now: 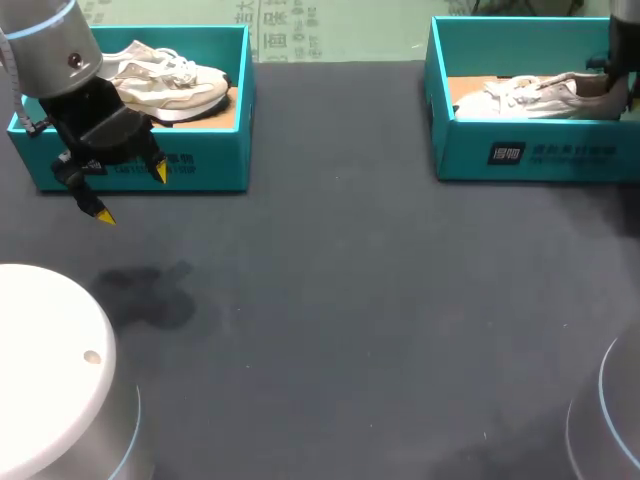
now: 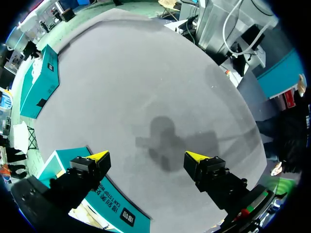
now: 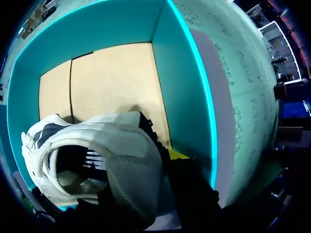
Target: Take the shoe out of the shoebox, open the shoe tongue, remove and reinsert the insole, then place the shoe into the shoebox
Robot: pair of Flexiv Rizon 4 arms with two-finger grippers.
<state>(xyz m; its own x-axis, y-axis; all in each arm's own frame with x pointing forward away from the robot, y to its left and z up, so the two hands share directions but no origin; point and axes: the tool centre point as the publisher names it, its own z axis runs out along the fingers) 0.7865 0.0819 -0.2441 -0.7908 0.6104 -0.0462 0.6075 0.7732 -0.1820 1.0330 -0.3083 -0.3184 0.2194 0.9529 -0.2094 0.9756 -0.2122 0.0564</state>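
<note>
Lying in the right box (image 1: 560,150), the shoe (image 1: 530,95) looks light and soft-sided, firmest at its heel, where the right gripper (image 3: 167,158) sits; it grips the shoe. The left gripper (image 2: 146,156) hangs wide open over the table (image 1: 350,280).

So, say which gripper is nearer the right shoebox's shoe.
Right. The right gripper is at the heel of that shoe; the left gripper hangs far off, before the other shoebox.
</note>
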